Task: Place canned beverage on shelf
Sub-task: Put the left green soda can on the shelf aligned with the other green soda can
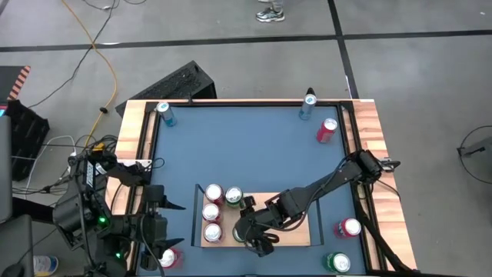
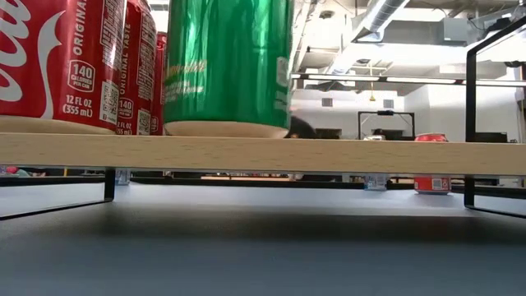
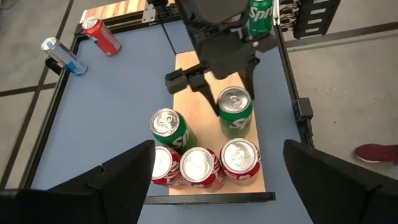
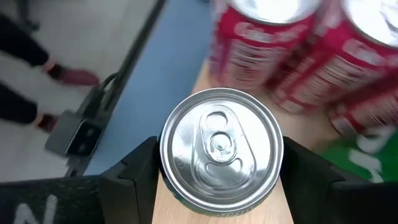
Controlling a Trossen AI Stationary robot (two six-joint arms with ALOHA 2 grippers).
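Note:
The shelf [image 1: 296, 231] is a light-wood board with black end rails near the table's near edge. Three red cans [image 1: 212, 214] and a green can [image 1: 234, 197] stand on its left part. My right gripper [image 1: 254, 231] is above the board, shut on another green can [image 3: 235, 113], which stands beside the red cans. In the low view this can's base [image 2: 226, 127] rests on the board [image 2: 345, 154]. My left gripper [image 3: 214, 186] is open and empty at the table's near left, left of the shelf. My right gripper pinches the green can between its two fingers [image 4: 140, 171], one on each side of the can's wall [image 4: 171, 186] just below the top rim. The fingers come from above, pointing down. The can stands upright with its base on the shelf board.
Loose cans on the blue tabletop: a blue one [image 1: 165, 114] far left, a silver-blue one [image 1: 307, 104] and a red one [image 1: 328, 129] far right, a red one [image 1: 350, 228] and a green one [image 1: 338, 263] near right, a red one [image 1: 167, 258] near left. The shelf's right half is bare.

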